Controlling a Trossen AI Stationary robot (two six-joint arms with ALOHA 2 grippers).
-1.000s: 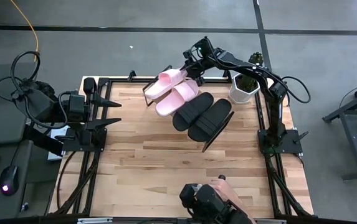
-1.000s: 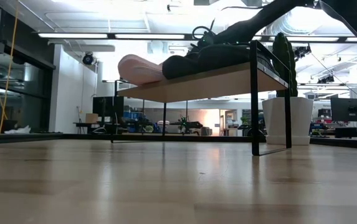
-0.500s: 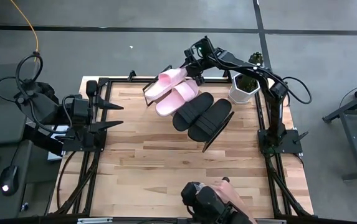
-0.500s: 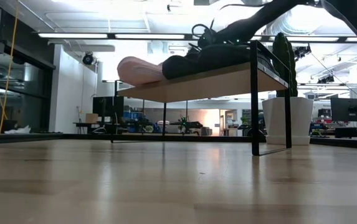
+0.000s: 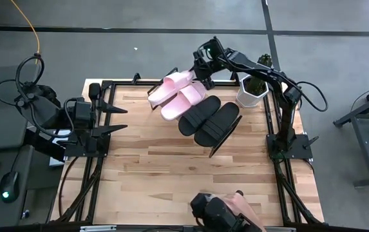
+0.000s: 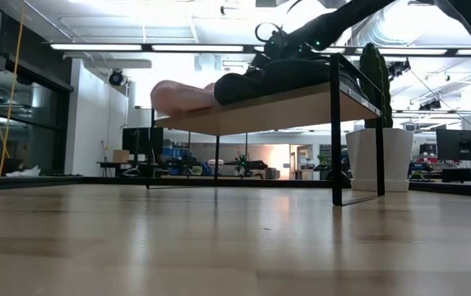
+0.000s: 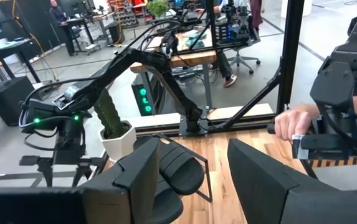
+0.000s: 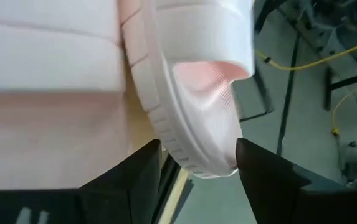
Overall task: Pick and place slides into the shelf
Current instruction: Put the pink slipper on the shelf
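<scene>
The shelf stands slanted at the table's far middle, with all the slides on it. The two pink slides lie side by side on its left part. The two black slides lie to their right. My right gripper hangs open at the far end of the farther pink slide. In the right wrist view its fingers stand on either side of that slide's rounded end. My left gripper waits open at the table's left edge, holding nothing. My right gripper comes at the farther pink slide slanting down from the far side, its fingers flanking the slide's rounded far end. Whether they touch the slide I cannot tell. The slide lies on the shelf beside the other pink one.
A white pot with a cactus stands just right of the shelf, under my right arm. A person's hand holds a device at the near edge. Bare wooden table lies between shelf and near edge, inside a black frame.
My right gripper has risen a little at the shelf's far side and rolled slightly. The farther pink slide has settled lower and flatter on the shelf. The other slides have stayed put.
</scene>
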